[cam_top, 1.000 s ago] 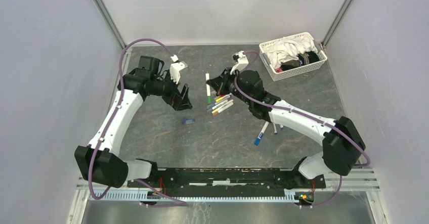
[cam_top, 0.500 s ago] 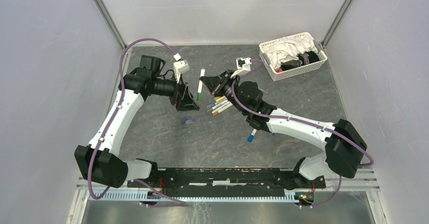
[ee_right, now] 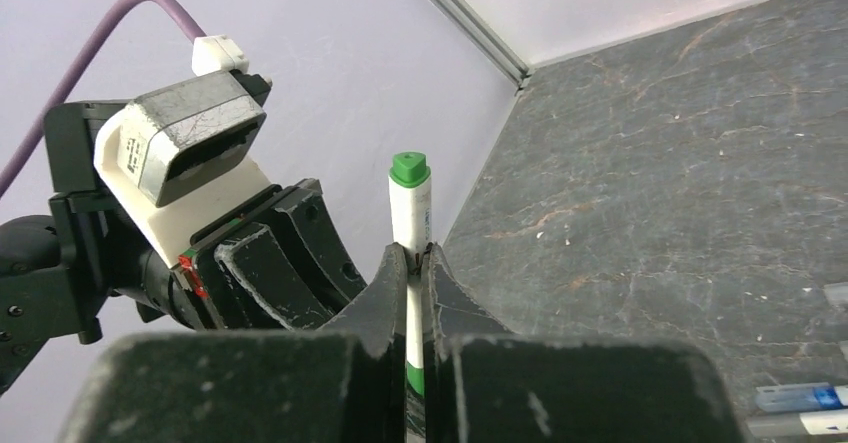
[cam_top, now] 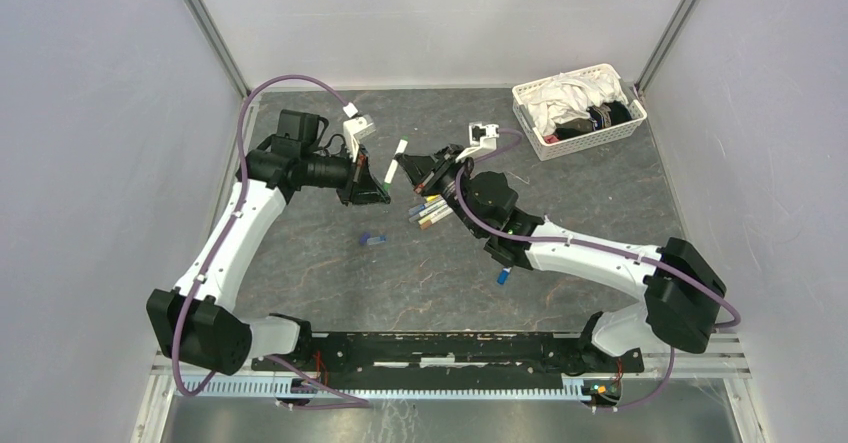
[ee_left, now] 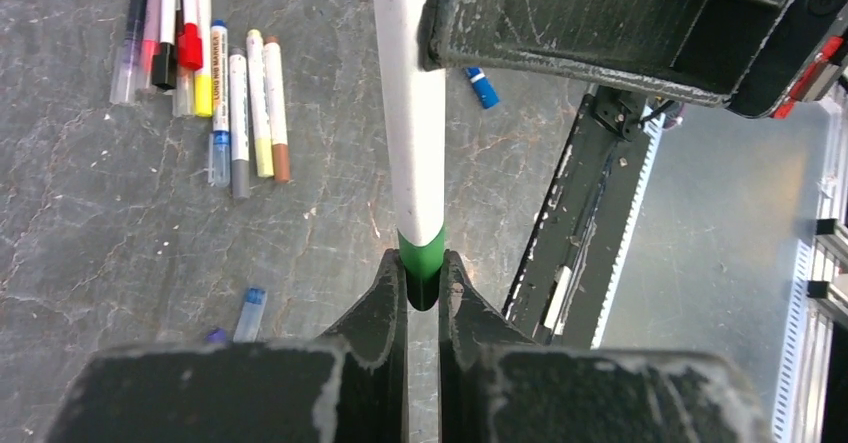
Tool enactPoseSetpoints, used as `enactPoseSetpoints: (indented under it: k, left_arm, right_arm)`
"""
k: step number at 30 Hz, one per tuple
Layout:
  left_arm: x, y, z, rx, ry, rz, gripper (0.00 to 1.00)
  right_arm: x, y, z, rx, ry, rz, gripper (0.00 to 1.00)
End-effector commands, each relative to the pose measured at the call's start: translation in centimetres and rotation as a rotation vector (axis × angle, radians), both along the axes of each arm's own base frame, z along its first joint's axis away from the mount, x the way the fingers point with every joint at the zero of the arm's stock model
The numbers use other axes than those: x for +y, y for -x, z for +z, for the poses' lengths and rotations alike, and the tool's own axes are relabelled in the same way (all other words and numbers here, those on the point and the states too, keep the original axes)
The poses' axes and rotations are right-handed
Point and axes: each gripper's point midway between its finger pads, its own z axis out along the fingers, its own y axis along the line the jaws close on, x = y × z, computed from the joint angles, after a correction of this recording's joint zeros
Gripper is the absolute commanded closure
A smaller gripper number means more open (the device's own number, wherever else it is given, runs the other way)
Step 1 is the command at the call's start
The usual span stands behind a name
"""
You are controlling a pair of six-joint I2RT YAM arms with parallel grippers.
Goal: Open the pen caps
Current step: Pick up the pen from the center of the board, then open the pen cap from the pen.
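From the top camera, both arms are meeting above the far middle of the tabletop (cam_top: 420, 288), sharing one white marker pen (cam_top: 399, 153) in the air. The left pincer (cam_top: 384, 195) is sitting at the pen's nearer, lower end. The right pincer (cam_top: 405, 165) is sitting just beside it, further up the pen. The pen's long axis is running away from the arm bases, leaning slightly right. The heap of pens (cam_top: 432, 209) is lying on the tabletop just near-right of the pair, and a loose blue cap (cam_top: 372, 239) is lying apart, closer to the bases.

From the left wrist, the left pincer is clamping shut on the green cap (ee_left: 421, 253) at the pen's end, one fingertip on each side. The white barrel (ee_left: 408, 93) is running straight away from it, in line with the fingers. The right pincer is crossing the barrel from the right, higher up.

From the right wrist, the right pincer is squeezing closed on the barrel. The pen's other green end is poking free above its fingers. The left pincer's tips are hiding behind the right finger, so its hold cannot be seen here.

The cap is lying on the left pincer's side of the right grip, so the coming pull is probably best made along the pen's axis, with the pincers drawing apart
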Motion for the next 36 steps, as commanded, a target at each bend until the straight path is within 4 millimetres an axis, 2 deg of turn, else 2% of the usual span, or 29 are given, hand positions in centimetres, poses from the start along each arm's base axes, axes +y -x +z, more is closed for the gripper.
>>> enactPoseSetpoints:
  k: [1, 2, 6, 10, 13, 15, 18, 21, 28, 36]
  left_arm:
    - [0.4, -1.7, 0.9, -0.096, -0.024, 0.068, 0.98]
    - [0.6, -1.8, 0.7, -0.105, -0.04, 0.071, 0.98]
    - [1.6, -1.0, -0.5, -0.197, -0.125, -0.006, 0.98]
    - [3.6, 0.8, -3.3, -0.427, -0.351, -0.161, 0.98]
    - [5.1, 2.6, -5.5, -0.558, -0.541, -0.314, 0.98]
    - [6.1, 3.9, -6.7, -0.566, -0.645, -0.414, 0.98]
    - [7.0, 4.8, -7.1, -0.589, -0.736, -0.514, 0.98]
    - [7.0, 4.8, -6.1, -0.652, -0.772, -0.561, 0.98]
    - [5.9, 4.7, -5.7, -0.767, -0.846, -0.634, 0.98]
    - [5.2, 4.2, -5.1, -0.809, -0.873, -0.642, 0.98]
  right_arm:
    - [-0.6, 1.2, 0.9, -0.025, -0.009, 0.003, 1.0]
    - [-0.8, 1.4, 0.4, -0.021, 0.007, 0.005, 0.99]
    - [-3.0, 1.8, -1.0, -0.012, 0.1, -0.001, 0.69]
    - [-5.2, 1.9, -0.3, -0.046, 0.146, 0.143, 0.46]
    - [-5.6, 2.1, 0.2, -0.067, 0.251, 0.27, 0.33]
    - [-5.4, 2.2, -0.4, -0.047, 0.323, 0.355, 0.26]
    - [-3.9, 3.6, -1.6, 0.007, 0.364, 0.525, 0.22]
    - [-2.5, 5.2, -4.0, 0.083, 0.352, 0.674, 0.19]
    - [0.4, 8.3, -6.3, 0.146, 0.324, 0.869, 0.2]
    - [3.3, 10.6, -9.4, 0.214, 0.362, 0.989, 0.26]
